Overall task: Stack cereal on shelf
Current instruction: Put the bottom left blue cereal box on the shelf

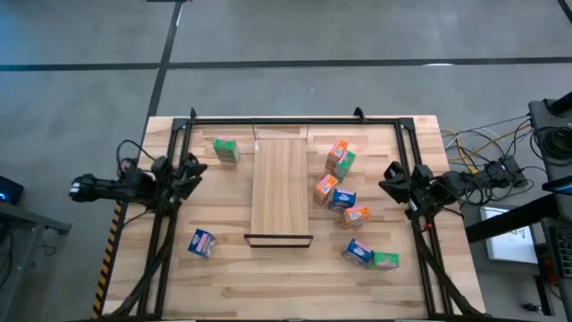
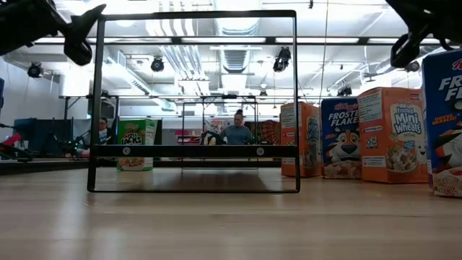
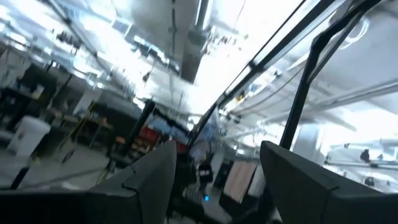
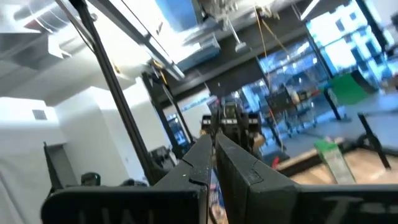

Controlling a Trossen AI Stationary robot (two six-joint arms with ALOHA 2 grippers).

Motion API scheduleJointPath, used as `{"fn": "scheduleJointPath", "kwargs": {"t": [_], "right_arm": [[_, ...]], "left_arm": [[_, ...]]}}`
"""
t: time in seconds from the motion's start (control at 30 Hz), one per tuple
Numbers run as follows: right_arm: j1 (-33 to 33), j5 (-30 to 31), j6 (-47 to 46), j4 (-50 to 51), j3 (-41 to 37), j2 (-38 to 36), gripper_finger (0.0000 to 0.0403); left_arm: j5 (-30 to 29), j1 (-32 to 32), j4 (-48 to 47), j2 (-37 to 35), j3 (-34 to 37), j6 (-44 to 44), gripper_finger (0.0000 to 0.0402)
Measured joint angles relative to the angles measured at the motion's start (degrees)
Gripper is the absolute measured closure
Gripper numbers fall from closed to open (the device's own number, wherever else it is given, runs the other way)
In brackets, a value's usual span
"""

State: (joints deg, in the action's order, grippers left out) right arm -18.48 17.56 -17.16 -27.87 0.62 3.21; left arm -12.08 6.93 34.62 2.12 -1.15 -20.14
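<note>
The shelf (image 1: pixel 281 190) lies flat along the middle of the counter (image 1: pixel 295 286), its dark metal lip at the near end, and no box rests on it.

Seen level from the counter top, the boxes toward the right edge carry readable print: "Kellogg's Frosted Flakes" on a blue box (image 2: pixel 341 137), "Frosted Mini Wheats" on an orange box (image 2: pixel 392 134), and on the big blue box (image 2: pixel 443 123) cut off by the picture's edge only "FRO" and "FL" show. A green box (image 2: pixel 137 144) farther back on the left reads what looks like "Apple Jacks". Another orange box (image 2: pixel 299 139) stands turned edge-on, its print too small to read.

From above, one green box (image 1: pixel 226 149) sits near the far-left corner beside the shelf and one blue box (image 1: pixel 202 242) near the left edge toward the front. The other seven cluster right of the shelf, some touching; their labels cannot be read from above.

The left end effector (image 1: pixel 190 173) hangs above the left edge with its fingers partly open, holding nothing. The right end effector (image 1: pixel 391 182) hangs above the right edge, fingers pressed together and empty. Both wrist views look up into the room, showing no cereal clearly
</note>
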Motion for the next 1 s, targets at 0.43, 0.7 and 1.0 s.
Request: {"fn": "scheduleJointPath", "kwargs": {"t": [0.43, 0.7, 1.0], "right_arm": [[0.0, 0.47, 6.56, -4.48, 7.75, 9.36, 0.039], [0.02, 7.09, 7.19, 2.33, 15.01, 18.2, 0.039], [0.02, 8.48, 10.95, 2.31, 18.29, 21.61, 0.039]], "left_arm": [[-15.43, -0.01, 6.77, 2.6, 0.0, -6.36, 0.0184], [-18.51, -0.01, 6.79, 12.27, -2.48, -8.26, 0.0184], [-12.77, -0.01, -8.14, 24.62, -13.95, -22.96, 0.0184]]}}
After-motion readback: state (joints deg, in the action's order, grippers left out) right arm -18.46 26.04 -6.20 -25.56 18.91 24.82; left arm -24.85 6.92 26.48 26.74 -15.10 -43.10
